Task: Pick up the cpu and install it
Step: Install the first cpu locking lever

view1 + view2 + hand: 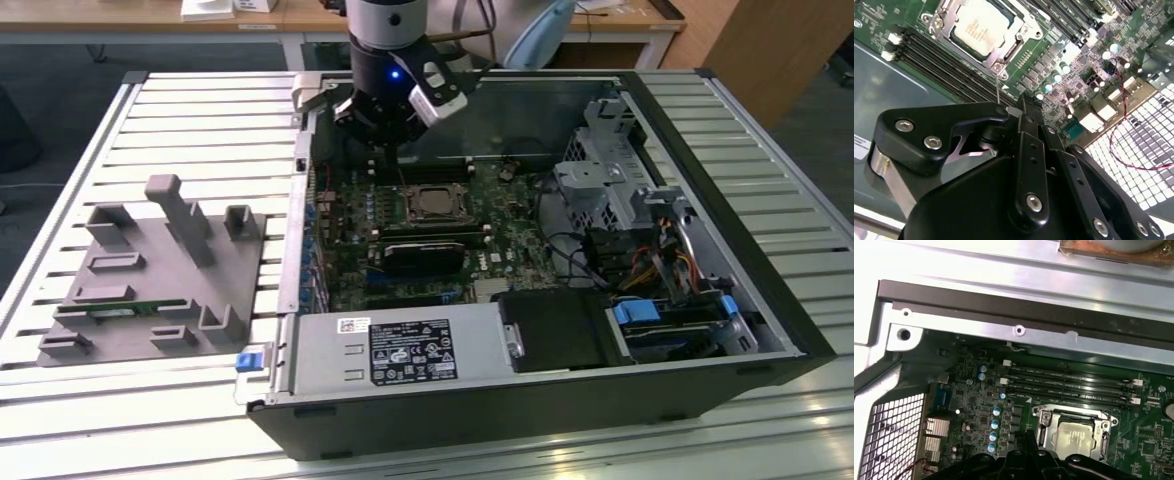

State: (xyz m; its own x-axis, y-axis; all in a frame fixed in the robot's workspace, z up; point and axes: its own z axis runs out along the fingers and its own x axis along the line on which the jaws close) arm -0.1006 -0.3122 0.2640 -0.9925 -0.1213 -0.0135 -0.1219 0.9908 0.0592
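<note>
The cpu (430,203) lies flat in its socket on the green motherboard (350,270) inside the open computer case, silver top up, framed by the metal socket bracket. Both wrist views show the cpu (985,26) (1077,436) seated there. My gripper (384,158) hangs over the back part of the board, beside the socket and a little above it, apart from the chip. In both wrist views the gripper (1021,102) (1026,438) is shut with nothing in it.
Empty memory slots (1069,385) run between the socket and the case wall (1019,315). A black heatsink block (424,255) lies on the board in front of the socket. A power supply (400,352) and drive bays (667,300) crowd the case. A grey fixture (147,270) stands at the exterior view's left.
</note>
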